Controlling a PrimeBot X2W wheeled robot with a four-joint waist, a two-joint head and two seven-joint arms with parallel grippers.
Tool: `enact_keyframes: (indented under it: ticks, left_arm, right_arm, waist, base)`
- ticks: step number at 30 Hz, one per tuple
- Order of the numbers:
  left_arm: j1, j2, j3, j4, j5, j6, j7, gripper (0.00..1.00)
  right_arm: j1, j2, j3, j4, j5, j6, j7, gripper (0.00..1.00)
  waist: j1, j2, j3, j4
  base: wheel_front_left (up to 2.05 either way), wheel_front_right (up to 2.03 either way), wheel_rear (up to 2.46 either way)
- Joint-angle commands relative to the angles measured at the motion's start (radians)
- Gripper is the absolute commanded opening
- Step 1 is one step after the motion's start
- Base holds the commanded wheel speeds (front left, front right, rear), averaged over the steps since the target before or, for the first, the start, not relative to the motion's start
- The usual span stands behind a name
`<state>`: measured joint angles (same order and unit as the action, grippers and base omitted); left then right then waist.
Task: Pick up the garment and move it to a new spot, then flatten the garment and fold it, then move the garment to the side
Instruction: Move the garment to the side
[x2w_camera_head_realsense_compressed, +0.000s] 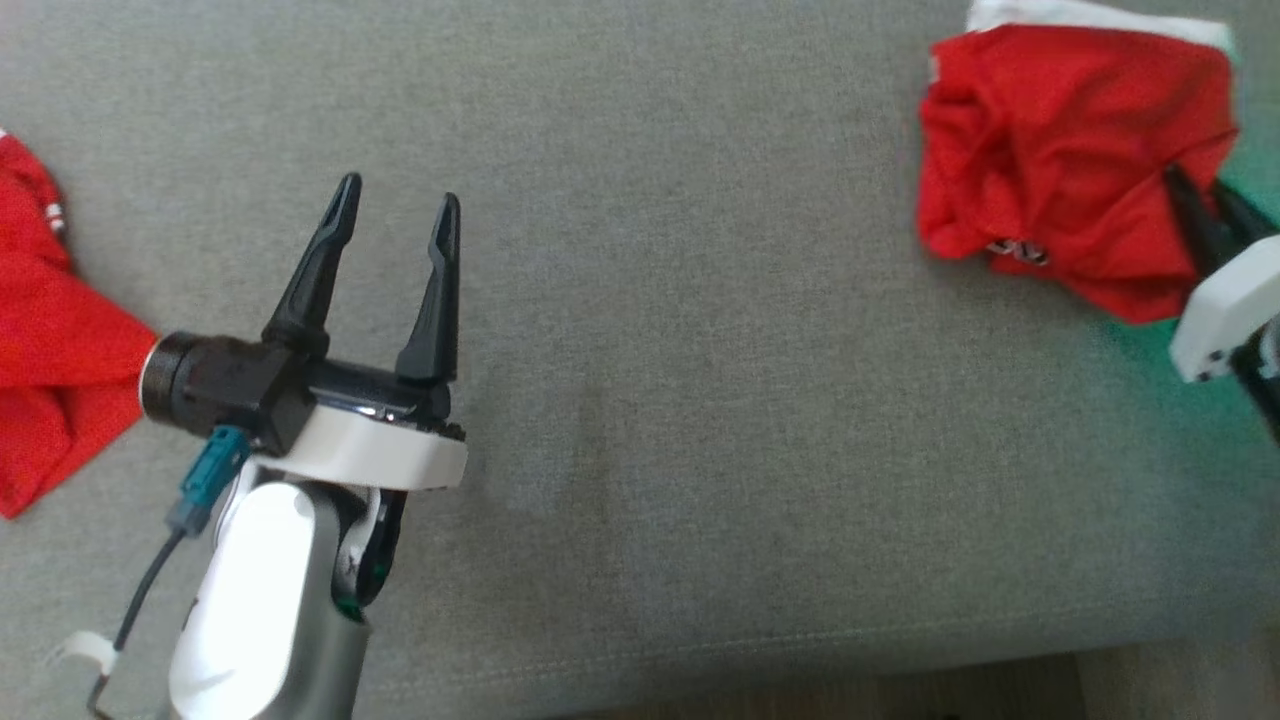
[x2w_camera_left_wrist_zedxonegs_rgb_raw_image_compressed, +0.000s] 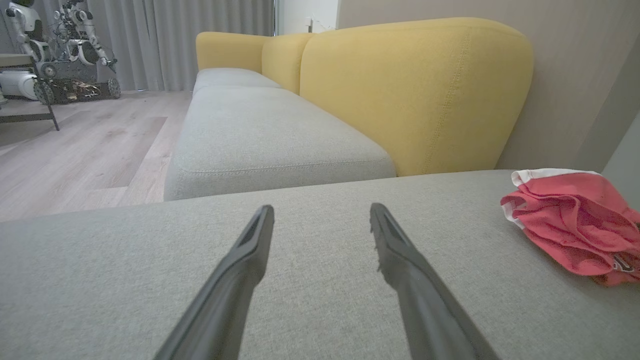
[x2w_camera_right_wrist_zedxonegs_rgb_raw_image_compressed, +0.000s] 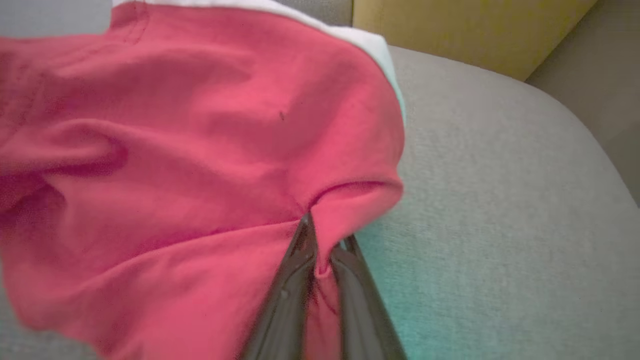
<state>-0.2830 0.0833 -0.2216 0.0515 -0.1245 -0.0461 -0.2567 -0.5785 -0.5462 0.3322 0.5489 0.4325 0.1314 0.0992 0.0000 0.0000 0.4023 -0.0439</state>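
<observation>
**Garment gripped**

Left jaws stand spread wide, empty, over the sofa seat (x2w_camera_head_realsense_compressed: 700, 400). Right jaws pinch a fold of the red garment (x2w_camera_head_realsense_compressed: 1050, 150), crumpled far right. Pick-up step, I judge; next, lift it without slipping.

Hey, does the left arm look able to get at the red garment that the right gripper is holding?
Probably yes. The left gripper is open, and only bare grey cushion lies between it and the garment, pinched at its edge by the right gripper. It is a long sideways stretch, though.
</observation>
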Motion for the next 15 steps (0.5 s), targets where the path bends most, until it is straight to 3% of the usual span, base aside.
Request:
enact_keyframes:
  ticks: [1, 15]
  left_arm:
    - [-0.035, 0.018, 0.021, -0.041, 0.01, -0.007, -0.005, 1.0]
    - [-0.083, 0.042, 0.013, -0.061, 0.025, -0.015, -0.005, 1.0]
  right_arm:
    - [-0.012, -0.057, 0.009, -0.025, 0.009, -0.001, 0.012, 0.0]
    - [-0.076, -0.314, 0.098, -0.183, 0.062, -0.001, 0.11, 0.0]
  waist:
    - [0.0, 0.0, 0.02, -0.009]
    - [0.0, 0.0, 0.122, -0.066]
  base:
    - [0.0, 0.0, 0.0]
    - [0.0, 0.0, 0.0]
